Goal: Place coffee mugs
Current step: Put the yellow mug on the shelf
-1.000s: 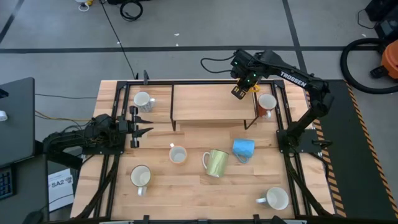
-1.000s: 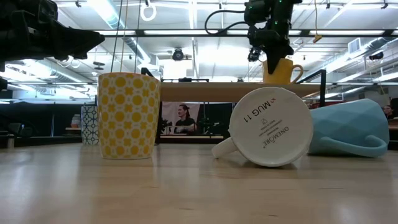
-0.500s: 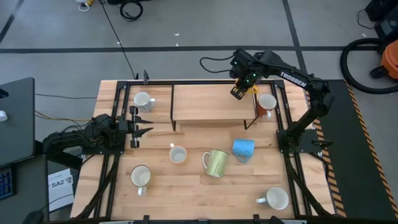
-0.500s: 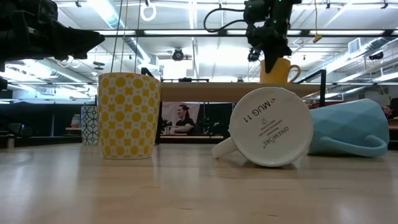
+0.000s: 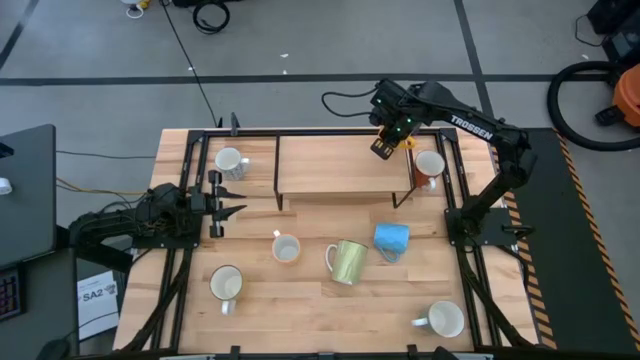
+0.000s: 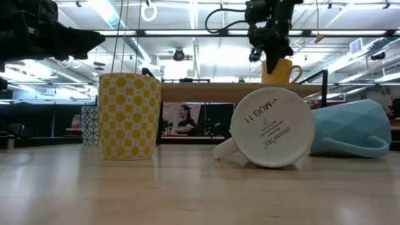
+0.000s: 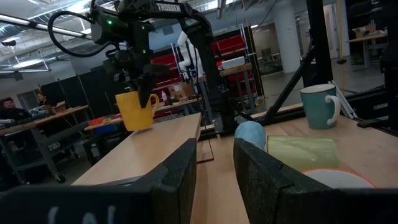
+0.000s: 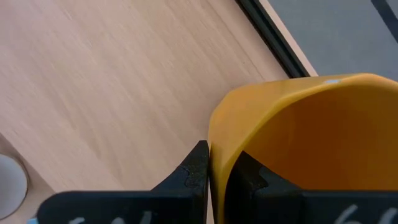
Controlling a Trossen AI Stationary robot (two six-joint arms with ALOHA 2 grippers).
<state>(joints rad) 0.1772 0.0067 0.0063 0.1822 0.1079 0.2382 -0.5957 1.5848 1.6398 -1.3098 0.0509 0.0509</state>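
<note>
My right gripper (image 5: pixel 383 150) is over the right end of the raised wooden shelf (image 5: pixel 330 160), shut on an orange-yellow coffee mug (image 6: pixel 278 70). Whether the mug's base touches the shelf top I cannot tell. My left gripper (image 5: pixel 238 208) waits open at the table's left side, holding nothing. On the table stand or lie other coffee mugs: a white one (image 5: pixel 230 160), one with a reddish-brown outside (image 5: pixel 430 165), a small white one (image 5: pixel 287 248), a pale yellow-green one (image 5: pixel 348 260) and a light blue one (image 5: pixel 391 240), both on their sides. My right gripper pinches the orange-yellow mug's wall at the rim (image 8: pixel 214 140), one finger outside (image 8: pixel 196 165) and one inside the cup (image 8: pixel 245 171). The fingers come steeply from above, pointing down. The mug stays upright below them, its handle (image 6: pixel 299 72) pointing away from the fingers.
A teal mug and a yellow-patterned white mug sit near the front edge (image 5: pixel 226 285) (image 5: pixel 443 320). Black frame rails (image 5: pixel 455 200) run along both sides of the table. The shelf top left of the orange-yellow mug is bare wood.
</note>
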